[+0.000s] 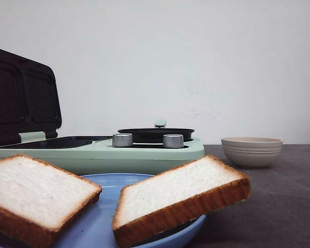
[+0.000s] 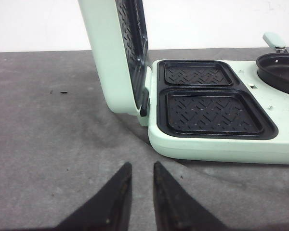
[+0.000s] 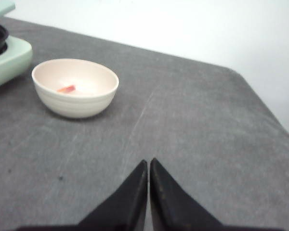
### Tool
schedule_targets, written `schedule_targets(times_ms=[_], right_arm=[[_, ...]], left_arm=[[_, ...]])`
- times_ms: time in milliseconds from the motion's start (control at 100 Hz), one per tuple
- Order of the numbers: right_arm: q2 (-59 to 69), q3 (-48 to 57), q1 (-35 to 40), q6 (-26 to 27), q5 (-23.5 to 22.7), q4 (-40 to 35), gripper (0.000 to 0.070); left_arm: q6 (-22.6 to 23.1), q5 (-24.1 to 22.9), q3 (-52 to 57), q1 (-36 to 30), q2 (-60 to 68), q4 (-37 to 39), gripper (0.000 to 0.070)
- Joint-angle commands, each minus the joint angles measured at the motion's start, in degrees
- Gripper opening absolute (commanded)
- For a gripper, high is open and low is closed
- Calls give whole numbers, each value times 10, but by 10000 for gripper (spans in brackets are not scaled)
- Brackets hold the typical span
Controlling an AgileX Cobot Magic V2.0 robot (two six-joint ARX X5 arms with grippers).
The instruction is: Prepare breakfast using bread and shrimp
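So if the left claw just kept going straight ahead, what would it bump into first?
Probably the green sandwich maker. The left gripper points across bare grey table toward the hinge corner below the raised lid, though depth is hard to judge.

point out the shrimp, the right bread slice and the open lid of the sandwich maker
shrimp point(image 3: 66, 89), right wrist view, middle of the orange piece inside the bowl
right bread slice point(image 1: 178, 190), front view, white top face
sandwich maker lid point(image 2: 107, 57), left wrist view, green outer shell

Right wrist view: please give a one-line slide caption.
Closed right end effector over grey table; beige ribbed bowl holds one orange-red shrimp piece.
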Motion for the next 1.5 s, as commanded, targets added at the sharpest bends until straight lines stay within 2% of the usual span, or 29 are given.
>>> schedule_targets(times_ms=[0,650,800,1490], right_arm=[[0,-2,-1,17,-1,15,0],[0,-2,-1,28,-1,13,0],[0,-2,-1,28,-1,3,0],[0,-2,-1,43,-1,-4,0]], left_arm=[[5,1,-9,0,0,-5,0],[2,1,-9,0,0,-5,0],[-21,1,-9,0,0,-5,0],[-35,1,-9,0,0,-5,0]])
